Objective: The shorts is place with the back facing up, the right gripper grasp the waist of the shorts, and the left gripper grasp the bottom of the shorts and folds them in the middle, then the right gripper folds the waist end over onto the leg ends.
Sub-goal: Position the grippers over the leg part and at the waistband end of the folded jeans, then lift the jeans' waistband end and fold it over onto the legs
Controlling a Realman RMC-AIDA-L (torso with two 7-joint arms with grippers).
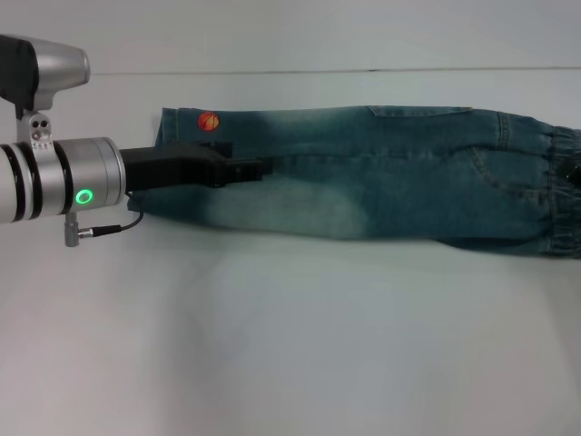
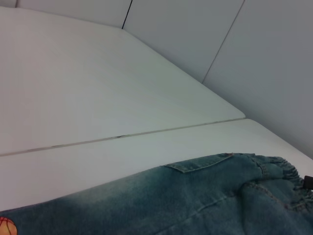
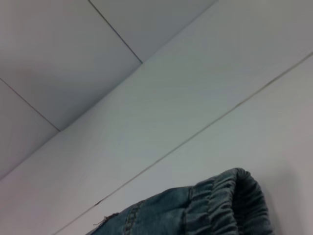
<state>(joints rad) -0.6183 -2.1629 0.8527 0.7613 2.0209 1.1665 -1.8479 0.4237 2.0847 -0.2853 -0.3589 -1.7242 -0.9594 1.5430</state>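
Note:
The denim shorts (image 1: pixel 381 186) lie folded lengthwise across the table, back pocket up. The leg ends, with an orange ball patch (image 1: pixel 208 120), are on the left. The gathered elastic waist (image 1: pixel 561 191) is at the right edge. My left gripper (image 1: pixel 261 169) is black and reaches in from the left, high over the leg end of the shorts. Of my right gripper only a dark bit (image 1: pixel 573 173) shows at the waist, also seen as a dark bit (image 2: pixel 308 182) in the left wrist view. The right wrist view shows the waist elastic (image 3: pixel 230 205).
The white table (image 1: pixel 290 345) spreads wide in front of the shorts. Its back edge meets a pale panelled wall (image 1: pixel 290 36) well behind them. My left arm's silver wrist (image 1: pixel 64 177) with a green light hangs over the table's left side.

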